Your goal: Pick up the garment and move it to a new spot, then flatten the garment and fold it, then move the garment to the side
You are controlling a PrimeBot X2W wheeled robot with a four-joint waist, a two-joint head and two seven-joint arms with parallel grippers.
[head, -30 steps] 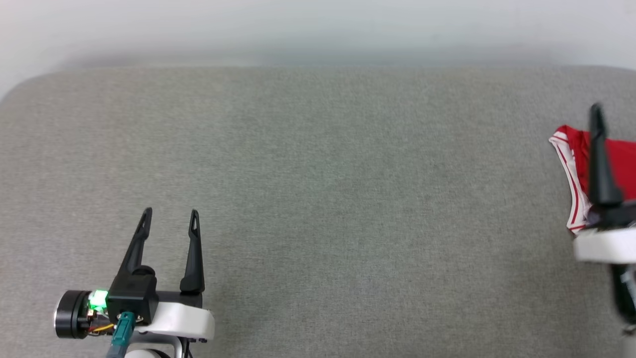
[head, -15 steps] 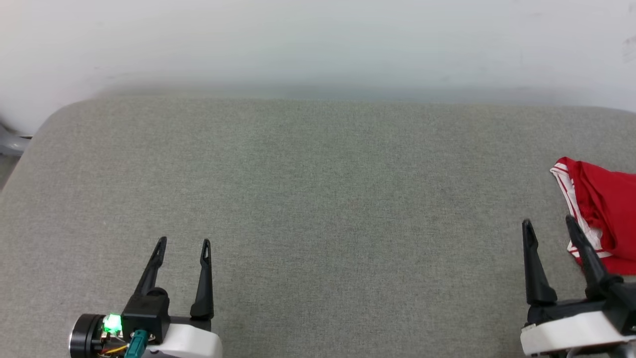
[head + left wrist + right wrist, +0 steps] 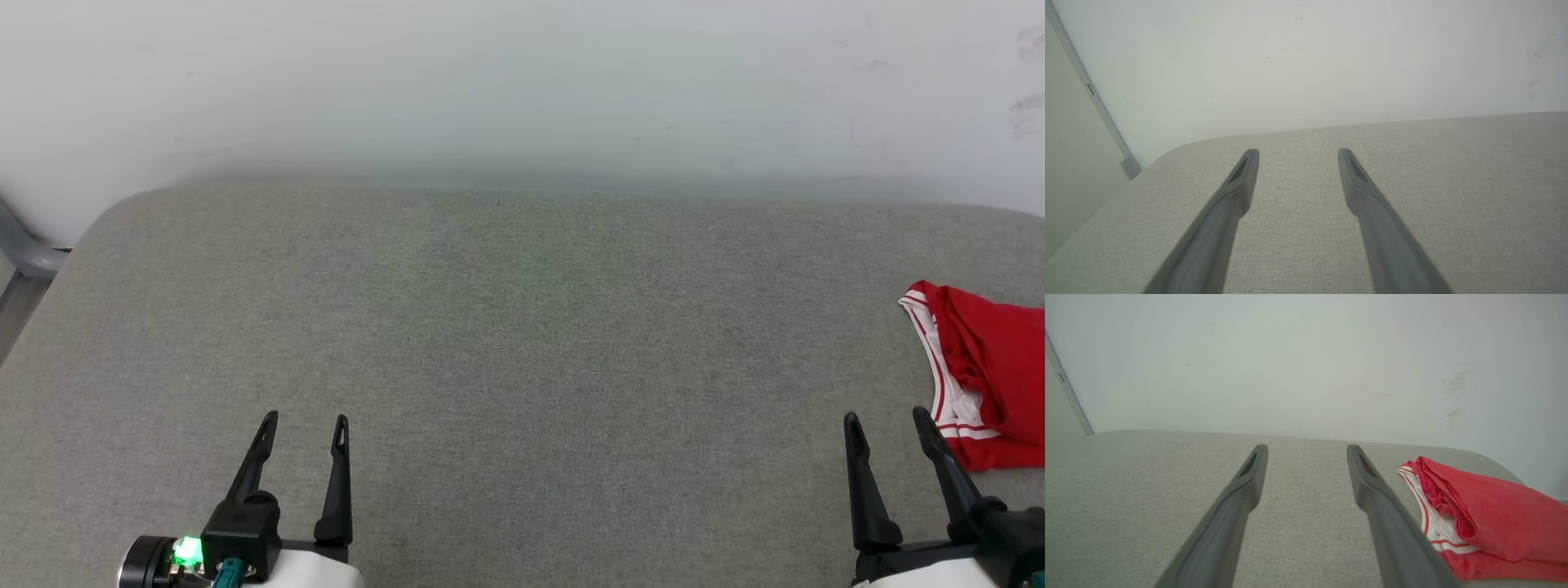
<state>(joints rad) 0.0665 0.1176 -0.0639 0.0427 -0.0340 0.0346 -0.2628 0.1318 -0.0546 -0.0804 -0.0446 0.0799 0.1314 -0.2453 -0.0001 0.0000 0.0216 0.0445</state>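
Upward tilt of the head camera accounts for most of the shift: more of the pale wall (image 3: 522, 82) shows and the far edge of the grey padded surface (image 3: 522, 343) sits lower in the view than a second ago, which is the camera's move and not the things'. The real change is the right arm, which a second ago reached up at 3 o'clock with a finger across the red cloth and has since drawn back to 5 o'clock. Lying at 3 o'clock, close to the right end of the surface and cut by the picture's edge, the garment (image 3: 992, 351) is a compact red bundle with a white, red-striped sleeve edge turned toward the middle. In the right wrist view it sits at 4 o'clock, layered on itself, though I cannot tell how neat the fold is. Since nothing grips it and it lies off to the side, I judge the folding done and the last move made, with the arms going to rest. At 5 o'clock the right gripper (image 3: 887, 416) has its jaws spread wide and empty, its outer fingertip just beside the striped hem, and whether it brushes the cloth I cannot tell. At 7 o'clock the left gripper (image 3: 305, 418) is spread just as wide, holds nothing and is well apart from the garment, its fingers (image 3: 1229, 204) hanging over the grey fabric
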